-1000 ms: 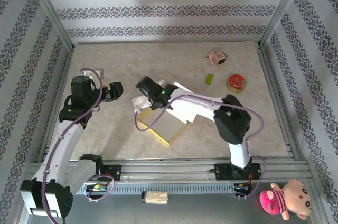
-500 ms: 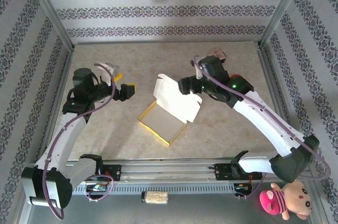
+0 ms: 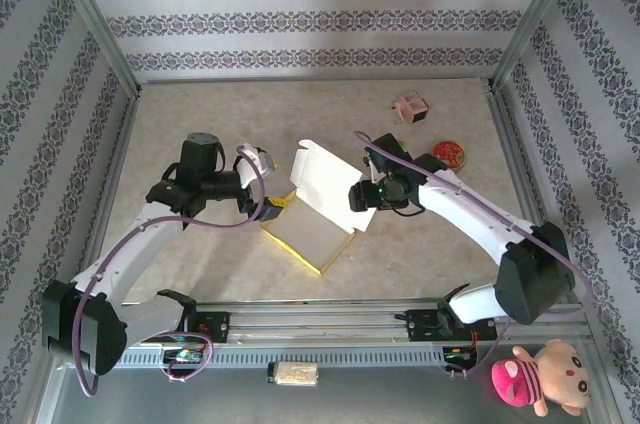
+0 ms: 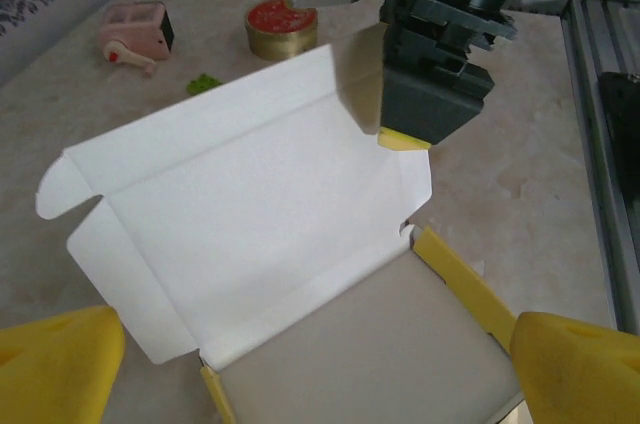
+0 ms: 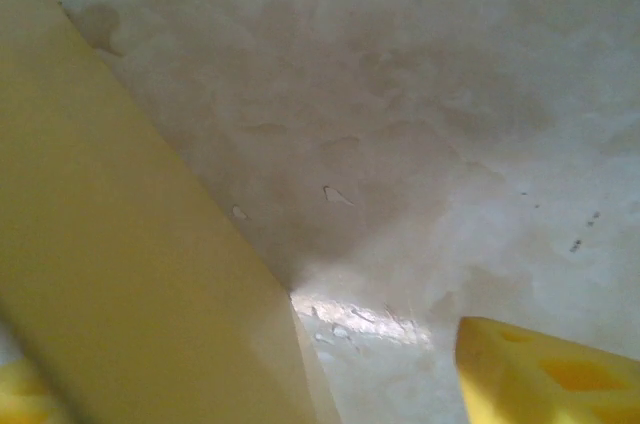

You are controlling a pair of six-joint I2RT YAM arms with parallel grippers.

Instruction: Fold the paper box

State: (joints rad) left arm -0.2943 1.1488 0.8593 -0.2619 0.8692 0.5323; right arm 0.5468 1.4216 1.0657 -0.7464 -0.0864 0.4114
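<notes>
The beige marbled tabletop (image 3: 200,114) takes up most of the overhead view, and the thin cardboard paper box (image 3: 318,212) lies about dead centre on it. It's half open: the shallow yellow-edged tray part lies flat toward the lower middle, and the big white lid panel (image 4: 250,204) with its small side flaps stands tilted up behind it, toward the upper right.

The left gripper (image 4: 315,374) comes in from the left of the frame, just beside the tray's left corner. Its jaws are spread really wide. In the left wrist view the two yellow fingertips (image 4: 55,364) sit in the bottom corners with the tray between them, and they aren't touching anything as far as I can see.

The right gripper (image 3: 355,196) is at the right edge of the raised lid panel. Its wrist view is super close and blurry, but it looks like the yellow side of the panel passes between the fingers. There's a clear gap to the one yellow pad (image 5: 545,369) at lower right, so it's partly spread and not clamped.

Up toward the upper right of the table there's a round gold tin with a red top (image 3: 449,155), a small pink box-like item (image 3: 408,107) and a tiny green scrap (image 4: 203,84).
</notes>
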